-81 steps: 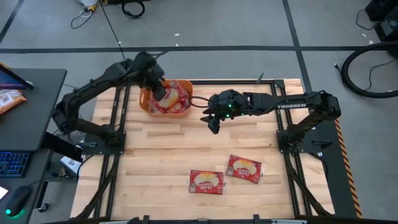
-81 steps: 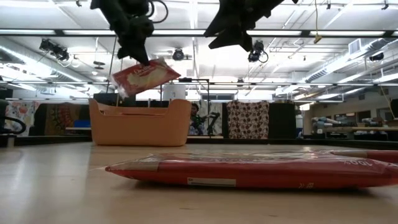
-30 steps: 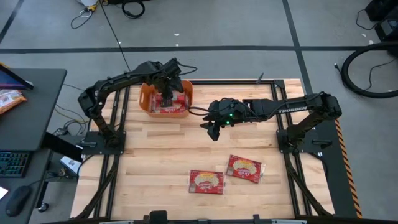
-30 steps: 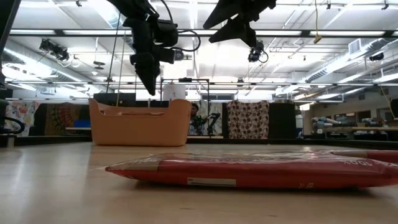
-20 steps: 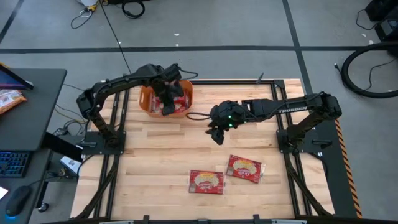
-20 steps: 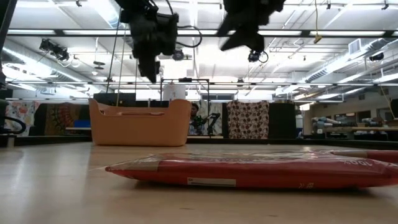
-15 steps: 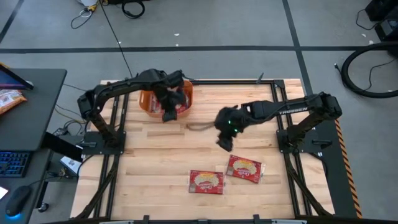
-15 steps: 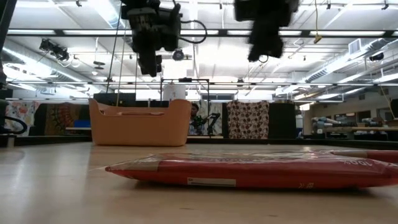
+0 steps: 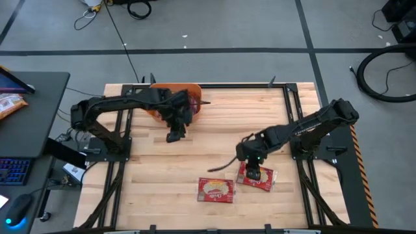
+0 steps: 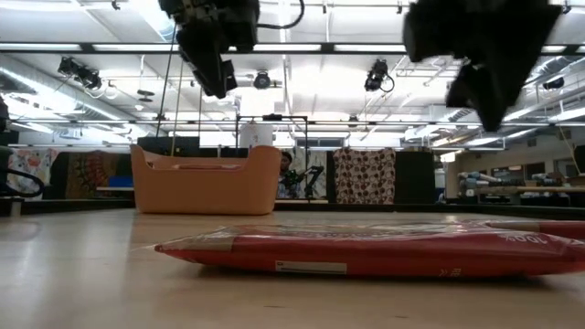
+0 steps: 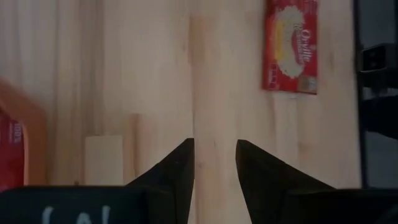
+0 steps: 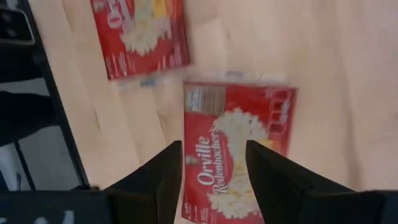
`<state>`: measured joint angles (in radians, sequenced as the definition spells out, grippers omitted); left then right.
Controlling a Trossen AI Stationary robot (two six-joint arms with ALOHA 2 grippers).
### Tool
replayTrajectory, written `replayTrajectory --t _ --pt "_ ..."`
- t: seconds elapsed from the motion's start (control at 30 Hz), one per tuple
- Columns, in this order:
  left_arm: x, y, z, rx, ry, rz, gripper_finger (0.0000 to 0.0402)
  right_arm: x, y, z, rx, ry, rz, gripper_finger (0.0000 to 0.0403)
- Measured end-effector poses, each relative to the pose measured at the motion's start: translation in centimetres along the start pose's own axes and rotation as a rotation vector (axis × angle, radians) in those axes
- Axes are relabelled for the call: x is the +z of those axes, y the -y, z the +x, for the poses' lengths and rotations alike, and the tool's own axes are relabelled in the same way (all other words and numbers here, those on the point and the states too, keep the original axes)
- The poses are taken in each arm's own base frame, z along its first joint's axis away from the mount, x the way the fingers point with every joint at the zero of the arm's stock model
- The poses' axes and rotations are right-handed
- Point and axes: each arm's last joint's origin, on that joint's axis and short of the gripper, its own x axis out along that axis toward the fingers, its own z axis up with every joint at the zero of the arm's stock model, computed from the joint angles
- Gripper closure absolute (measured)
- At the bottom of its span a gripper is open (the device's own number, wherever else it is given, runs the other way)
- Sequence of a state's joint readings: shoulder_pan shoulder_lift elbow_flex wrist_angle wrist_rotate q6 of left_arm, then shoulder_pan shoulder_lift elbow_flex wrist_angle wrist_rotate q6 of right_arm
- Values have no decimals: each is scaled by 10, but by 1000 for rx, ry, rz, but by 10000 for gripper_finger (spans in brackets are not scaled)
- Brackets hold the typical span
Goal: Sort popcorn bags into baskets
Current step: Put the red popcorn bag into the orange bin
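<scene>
— Pale wooden planks make up your table (image 9: 214, 140), set in a dark metal frame, with grey floor around it. What is the right gripper doing?

— Your right gripper (image 9: 250, 170) hangs over the nearer right popcorn bag (image 9: 259, 177). Its two dark, wedge-shaped fingers (image 12: 166, 171) stand apart with nothing between them; in the right wrist view the flat, glossy red bag (image 12: 236, 149) lies under the gap, cream popcorn picture and pale lettering facing up. You cannot tell whether the tips touch it.

— And the left?

— Your left gripper (image 9: 174, 133) hovers above bare wood just in front of the orange basket (image 9: 195, 97). Its fingers (image 11: 177, 171) are part open and hold nothing.

— How many bags can you count?

— Two lie flat on the table, close together near its front edge: the one under the right gripper and a second popcorn bag (image 9: 215, 189) just to its left. More red shows inside the basket, but the left arm covers most of it, so you cannot count those. The left wrist view catches a red sliver (image 11: 11, 155) behind the basket's rounded rim.

— Anything else hard to read?

— In the low view the smooth plastic basket (image 10: 206, 178) stands far back with its contents hidden behind its wall, and a bag (image 10: 366, 251) fills the foreground edge-on. The right gripper is a dark blur there.
</scene>
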<state>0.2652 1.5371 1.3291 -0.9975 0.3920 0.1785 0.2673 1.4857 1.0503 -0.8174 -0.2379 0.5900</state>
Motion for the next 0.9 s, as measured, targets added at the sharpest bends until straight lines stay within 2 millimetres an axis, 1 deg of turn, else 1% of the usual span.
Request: replayTrajectory --t 0.13,0.23,0.33,0.43,0.57,0.7,0.8,0.9 --pt "-15 7 4 48 12 -25 279 -16 1 21 -7 -35 22 221" --pt "-28 10 3 58 24 -57 279 -28 6 33 -25 -68 55 221" --pt "-37 15 0 76 79 -78 279 -36 9 40 -44 -95 78 221" --pt "-45 22 -7 88 182 -60 279 -41 12 47 -47 -99 71 221" --pt "-59 32 -12 111 284 -54 279 -44 18 57 -18 -68 42 221" --pt "-73 40 -13 100 318 -115 279 -44 21 66 21 -7 27 221" --pt "-76 46 -16 93 339 -171 279 -38 25 72 35 67 6 221" --pt "-76 54 -21 65 388 -194 279 -25 32 79 26 135 1 221"
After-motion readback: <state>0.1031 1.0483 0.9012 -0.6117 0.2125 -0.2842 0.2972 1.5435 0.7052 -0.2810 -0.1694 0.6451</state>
